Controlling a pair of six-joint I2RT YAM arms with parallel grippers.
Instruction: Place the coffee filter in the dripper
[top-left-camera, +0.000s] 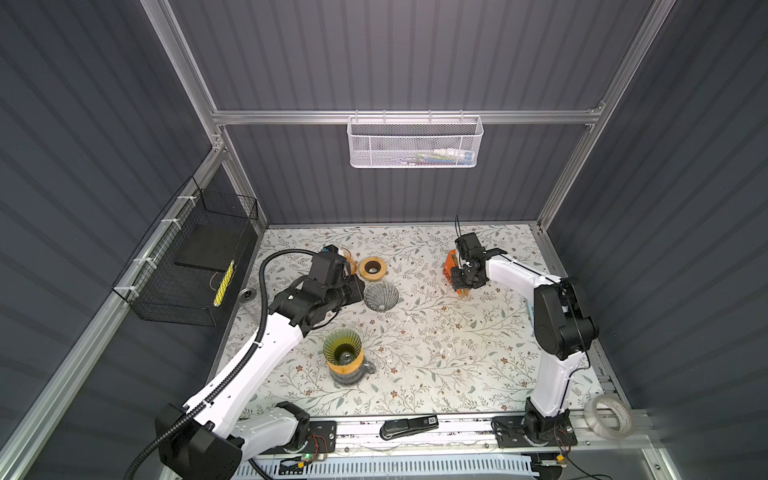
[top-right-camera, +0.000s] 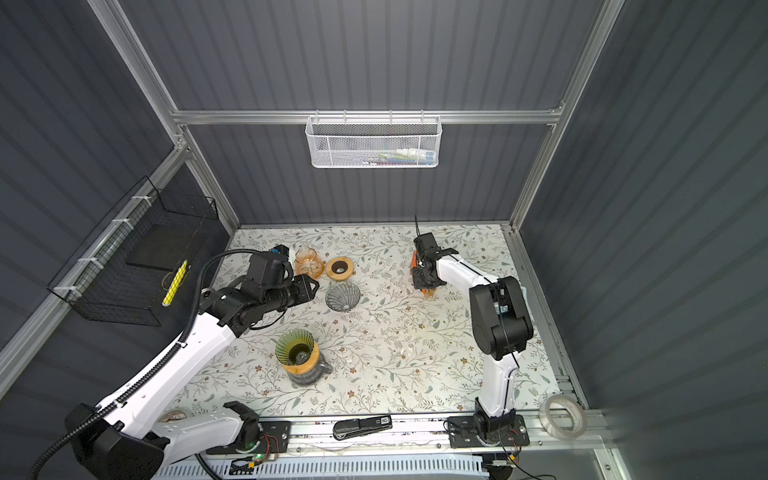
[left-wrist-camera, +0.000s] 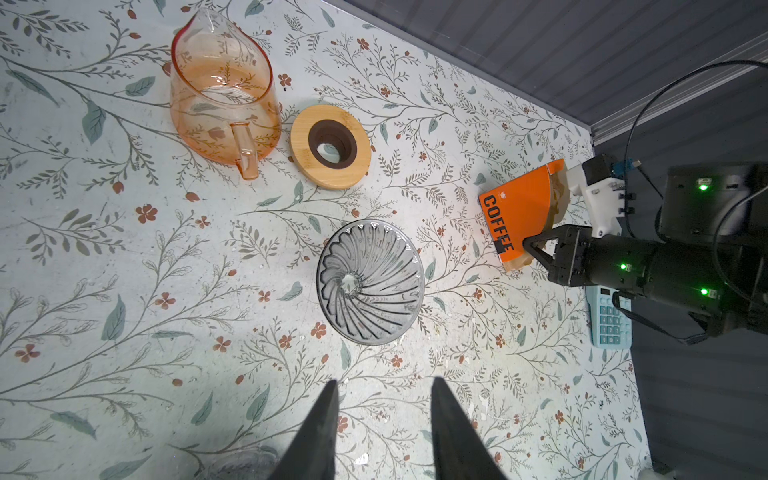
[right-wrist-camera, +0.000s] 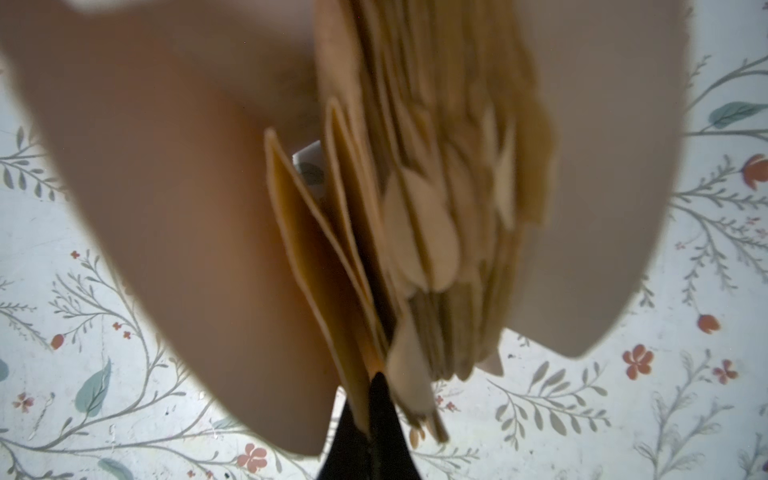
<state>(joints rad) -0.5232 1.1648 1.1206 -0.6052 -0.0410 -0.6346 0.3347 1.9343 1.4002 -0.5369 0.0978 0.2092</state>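
Observation:
An orange "COFFEE" box (left-wrist-camera: 519, 208) of brown paper filters (right-wrist-camera: 436, 208) stands at the back right of the table. My right gripper (right-wrist-camera: 376, 386) is at the box's open end, shut on the edge of one coffee filter (right-wrist-camera: 307, 249); in both top views the gripper (top-left-camera: 465, 282) (top-right-camera: 424, 280) covers part of the box. A grey ribbed glass dripper (top-left-camera: 381, 296) (left-wrist-camera: 370, 282) lies on the table mid-back. A green dripper (top-left-camera: 343, 351) sits in a wooden collar on a glass server. My left gripper (left-wrist-camera: 384, 399) hovers open and holds nothing, just short of the grey dripper.
An orange glass carafe (left-wrist-camera: 220, 104) and a wooden ring (left-wrist-camera: 330, 145) lie behind the grey dripper. A blue calculator (left-wrist-camera: 609, 324) lies at the right edge. A stapler (top-left-camera: 409, 426) and a tape roll (top-left-camera: 609, 415) sit on the front rail. A black wire basket (top-left-camera: 195, 270) hangs on the left wall.

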